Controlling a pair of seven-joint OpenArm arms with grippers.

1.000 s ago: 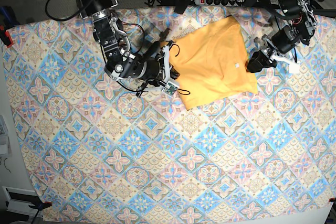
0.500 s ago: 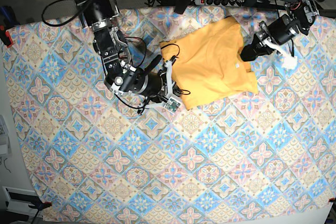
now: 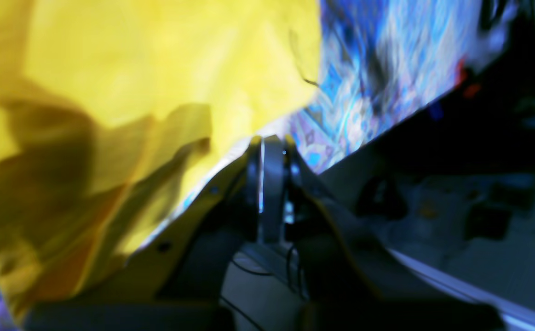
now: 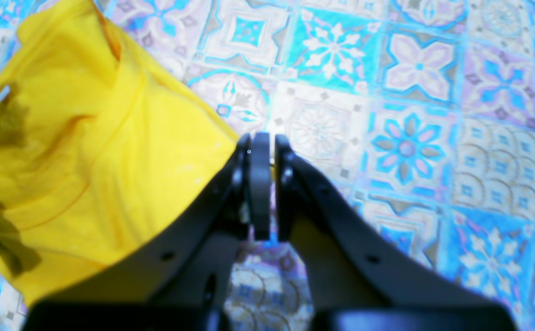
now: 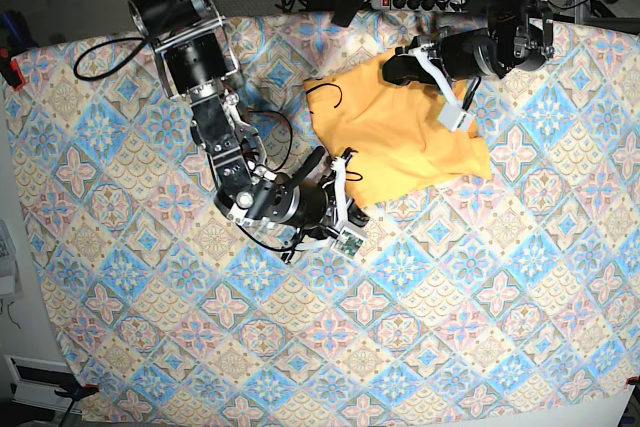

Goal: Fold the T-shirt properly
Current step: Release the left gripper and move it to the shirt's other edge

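The right gripper [image 4: 262, 184] has its jaws pressed together with just a sliver of gap, sitting right at the lower corner of the T-shirt [image 5: 405, 132]. From the right wrist view I honestly can't tell if there's any fabric pinched in there; the yellow edge runs up to the left finger and that's about it. In the base view that gripper [image 5: 345, 197] sits at the shirt's bottom-left corner, well above the tablecloth [image 5: 300, 347].

The left gripper [image 3: 269, 184] is clamped tight too, jaws flush against each other. Its wrist view is really blurry, but the yellow cloth bunches up right beside the fingers, with dark shadowed folds on the left. Whether it's actually got hold of the shirt, can't say. In the base view it's at the shirt's top edge [image 5: 395, 62], near the far side of the table.

The shirt itself lies in the upper middle-right part of the blue-pink patterned cloth, partly folded, looking a bit rumpled, its right corner flat on the cloth.
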